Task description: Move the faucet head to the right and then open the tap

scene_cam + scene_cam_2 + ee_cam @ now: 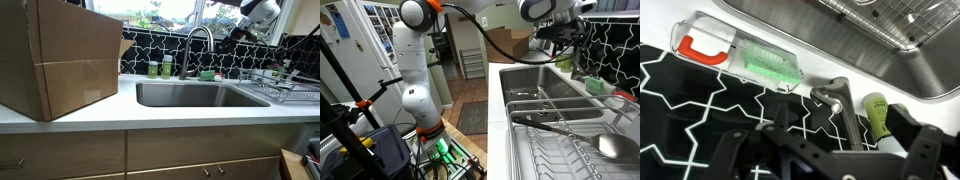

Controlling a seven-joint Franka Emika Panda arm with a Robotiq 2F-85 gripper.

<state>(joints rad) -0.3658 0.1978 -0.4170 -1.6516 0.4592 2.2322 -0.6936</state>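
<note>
- The white countertop surface (100, 112) carries a recessed stainless-steel sink basin (195, 95). Wooden cabinet fronts (190, 150) sit below its front edge.
- A black wall tile with a white line pattern (700, 120) backs the surface. A bright window (170, 12) sits above the tile.
- A large brown cardboard box (60, 55) stands on the surface beside the basin. Its near corner is close to the front edge.
- A wire dish rack (288, 88) stands on the surface on the opposite side of the basin.
- The tap, a tall slim silver gooseneck (188, 55), rises from the back rim of the basin. The faucet head (210, 47), its down-curved tip, points into the basin.
- Two small green bottles (160, 68) stand just beside the tap base, on the box side. A green sponge (207, 74) lies on the rack side.
- In the wrist view, a clear plastic case holding a green sponge and a red handle (740, 55) lies between the tile and the basin.
- The dark claw (828, 150) has its fingers spread wide and grips nothing. In an exterior view it hangs above the back rim, near the faucet head on the rack side, and apart from it.
- The white jointed arm (415, 60) rises from a stand in front of the counter.
- Open room lies above the basin, between the spout and the rack.
</note>
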